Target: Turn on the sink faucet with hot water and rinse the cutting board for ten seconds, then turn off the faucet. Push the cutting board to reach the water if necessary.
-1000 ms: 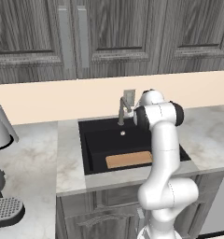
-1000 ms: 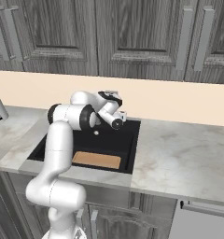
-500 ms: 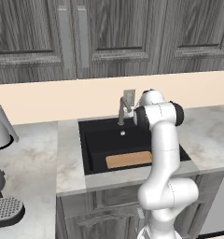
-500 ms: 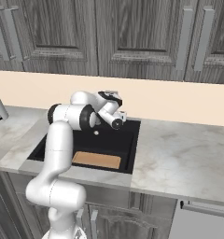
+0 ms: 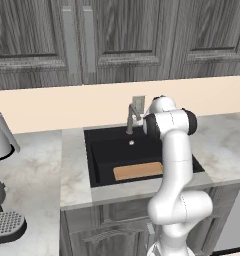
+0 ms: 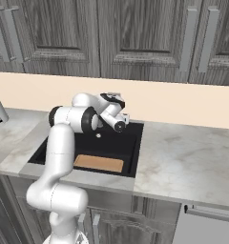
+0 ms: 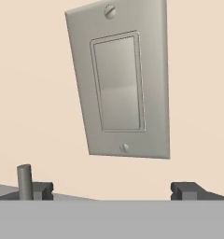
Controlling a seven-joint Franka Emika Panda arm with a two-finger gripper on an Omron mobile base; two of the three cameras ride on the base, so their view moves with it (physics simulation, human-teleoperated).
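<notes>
**Claw spread wide at the faucet, board dry in the basin**

Claw [image 7: 112,190] held up behind the sink [image 5: 104,150], close to the back wall, facing a grey rocker switch plate [image 7: 121,79] mounted on the beige backsplash [image 7: 30,93]. Fingertips [image 7: 192,191] set far apart at the bottom corners of the hand view, nothing gripped between them: released. Thin grey upright post [image 7: 24,181] just beside the left fingertip in that view; cannot tell whether touching, or which part of the tap.

From the left base view, faucet [image 5: 130,118] standing at the back rim of the basin, immediately left of the arm's wrist; claw itself hidden behind the white forearm there. From the right base view, hand [image 6: 117,117] over the rear edge of the sink [image 6: 52,147], faucet mostly covered by the arm.

Cutting board [image 5: 138,170] well below and in front of the claw, flat on the black basin floor against the front wall, long side parallel to the counter [image 5: 74,170] edge; also seen at [image 6: 98,163]. Small light drain [image 5: 131,143] between board and faucet, apart from both.

Grey kettle [image 5: 1,135] far to the claw's left on the marble counter. Dark appliance with a round grille [image 5: 7,225] farther left and nearer the front. Grey wood cabinets [image 5: 117,35] above the backsplash.
</notes>
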